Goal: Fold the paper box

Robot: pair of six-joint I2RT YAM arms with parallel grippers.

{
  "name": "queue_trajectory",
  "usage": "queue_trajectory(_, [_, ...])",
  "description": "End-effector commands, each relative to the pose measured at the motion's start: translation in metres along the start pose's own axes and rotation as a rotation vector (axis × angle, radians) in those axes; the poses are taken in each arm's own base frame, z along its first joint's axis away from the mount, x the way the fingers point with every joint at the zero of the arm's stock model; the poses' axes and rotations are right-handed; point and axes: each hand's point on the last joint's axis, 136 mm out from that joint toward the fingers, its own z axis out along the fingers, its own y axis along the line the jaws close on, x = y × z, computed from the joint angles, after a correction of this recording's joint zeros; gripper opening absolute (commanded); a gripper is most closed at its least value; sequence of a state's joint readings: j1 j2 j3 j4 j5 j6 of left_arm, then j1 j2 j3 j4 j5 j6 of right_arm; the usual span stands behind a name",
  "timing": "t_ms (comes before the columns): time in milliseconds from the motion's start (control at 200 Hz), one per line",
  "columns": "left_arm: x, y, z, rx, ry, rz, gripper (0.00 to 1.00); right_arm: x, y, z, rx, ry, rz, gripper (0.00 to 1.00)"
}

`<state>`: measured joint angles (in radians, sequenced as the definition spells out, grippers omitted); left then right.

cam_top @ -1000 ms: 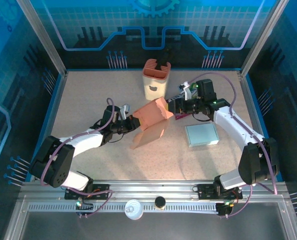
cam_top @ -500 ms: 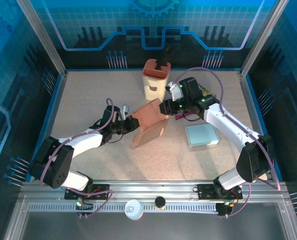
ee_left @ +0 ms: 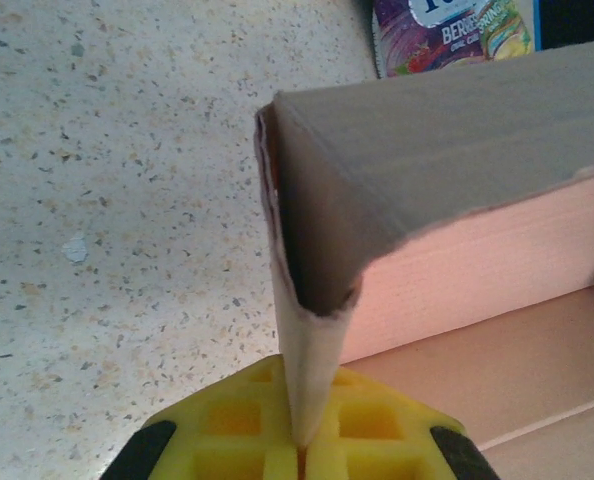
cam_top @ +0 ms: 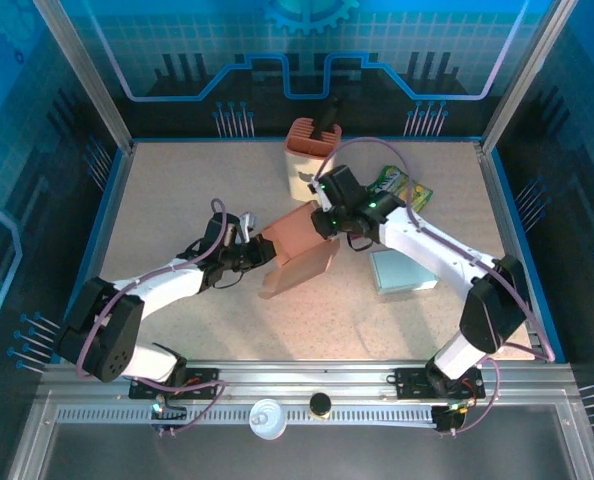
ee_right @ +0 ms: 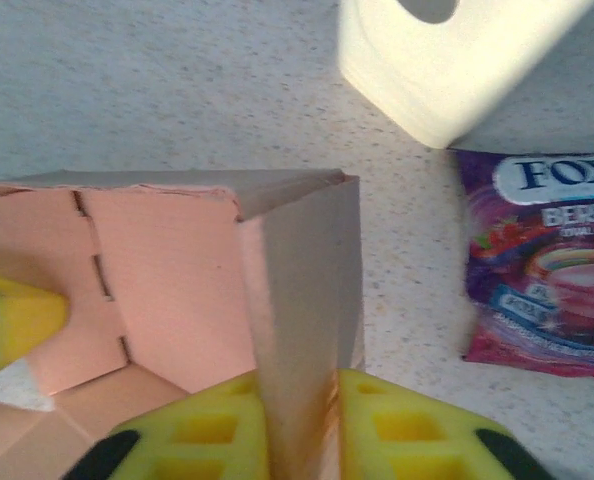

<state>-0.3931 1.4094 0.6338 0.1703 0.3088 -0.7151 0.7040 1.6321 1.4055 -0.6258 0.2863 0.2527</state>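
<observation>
Paper box is located mid-table, between the two arms, partly erected: one corner is formed, and a loose flap is spread toward the near side.

Left gripper is closed on the box. A thin cardboard panel is pinched edge-on between its yellow pads, at the box's left side. This hold is judged to be an anchor, so the box is kept from sliding while the other side is worked.

Right gripper is closing on the box's far-right wall, with a pad on each side of the panel next to the folded corner. This grip is probably meant to swing that wall along its crease.

Kept apart from the work: a cream holder just beyond the box, a berry candy pouch at far right, and a pale blue pad at right on the speckled table.
</observation>
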Motion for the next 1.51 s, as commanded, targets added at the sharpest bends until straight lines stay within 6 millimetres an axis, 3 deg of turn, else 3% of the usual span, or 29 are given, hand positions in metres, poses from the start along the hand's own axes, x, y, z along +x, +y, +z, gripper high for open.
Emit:
queue_trajectory(0, [-0.016,-0.039,-0.011,0.076,-0.049,0.097,0.0,0.003,-0.014,-0.001,0.225,0.017,-0.062,0.11])
queue_trajectory(100, [-0.014,-0.041,-0.011,0.062,-0.053,0.111,0.0,0.003,-0.014,-0.002,0.329,0.006,-0.107,0.0])
queue_trajectory(190, [-0.013,-0.042,-0.013,0.037,-0.064,0.128,0.0,0.0,-0.016,-0.006,0.425,-0.008,-0.15,0.0])
queue_trajectory(370, [-0.012,-0.046,-0.018,0.007,-0.09,0.159,0.0,-0.003,-0.011,-0.006,0.432,-0.013,-0.166,0.0])
queue_trajectory(460, [-0.012,-0.048,-0.02,-0.01,-0.101,0.176,0.0,-0.007,-0.008,-0.005,0.421,-0.016,-0.169,0.11])
queue_trajectory(545, [-0.011,-0.048,-0.021,-0.023,-0.108,0.183,0.0,-0.009,-0.007,-0.003,0.427,-0.011,-0.179,0.13])
queue_trajectory(695, [-0.01,-0.05,-0.025,-0.051,-0.127,0.207,0.0,-0.01,-0.016,-0.004,0.501,-0.003,-0.186,0.0])
queue_trajectory(865, [-0.009,-0.055,-0.026,-0.075,-0.144,0.233,0.0,-0.009,-0.027,-0.015,0.644,-0.038,-0.191,0.0])
queue_trajectory(1111, [-0.01,-0.057,-0.028,-0.091,-0.174,0.245,0.0,-0.007,-0.016,-0.016,0.625,-0.044,-0.197,0.0])
queue_trajectory(1356, [-0.011,-0.056,-0.03,-0.098,-0.184,0.25,0.0,-0.004,-0.011,-0.021,0.478,-0.076,-0.115,0.2])
queue_trajectory(1396, [-0.011,-0.056,-0.03,-0.1,-0.184,0.25,0.0,-0.004,-0.011,-0.021,0.47,-0.081,-0.109,0.17])
queue_trajectory(1501, [-0.012,-0.055,-0.029,-0.1,-0.19,0.253,0.0,-0.004,-0.011,-0.019,0.476,-0.081,-0.105,0.0])
